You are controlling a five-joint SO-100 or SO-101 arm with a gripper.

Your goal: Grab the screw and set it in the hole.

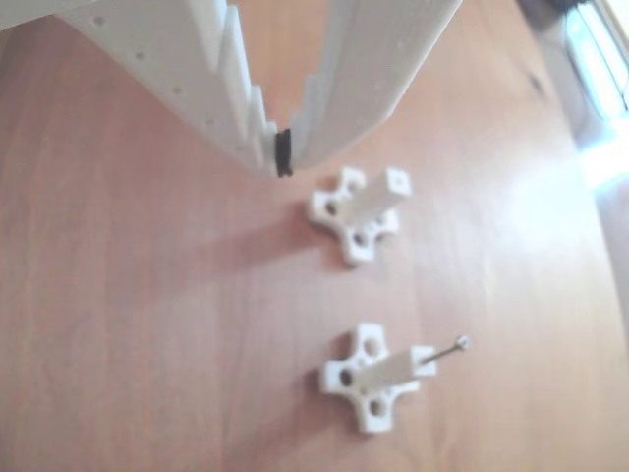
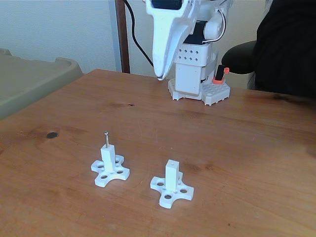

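The thin grey screw [image 2: 106,138] stands upright in the end face of the left white post [image 2: 108,158] in the fixed view, and it covers that post's hole. In the other view the screw [image 1: 450,350] pokes out of the lower post [image 1: 393,372]. The second post [image 2: 171,175] on its cross-shaped base has nothing in it, and its small hole [image 1: 397,181] shows. My white gripper [image 2: 159,75] hangs low above the table's far side, well away from both pieces. Its fingertips meet and hold nothing. In the other view the gripper [image 1: 281,157] points down from the top edge.
The arm's base [image 2: 197,81] sits at the back of the wooden table [image 2: 237,148]. An olive-green bin [image 2: 29,79] stands off the left edge. A person in dark clothing [image 2: 291,44] is at the back right. A small dark spot [image 2: 52,135] marks the tabletop.
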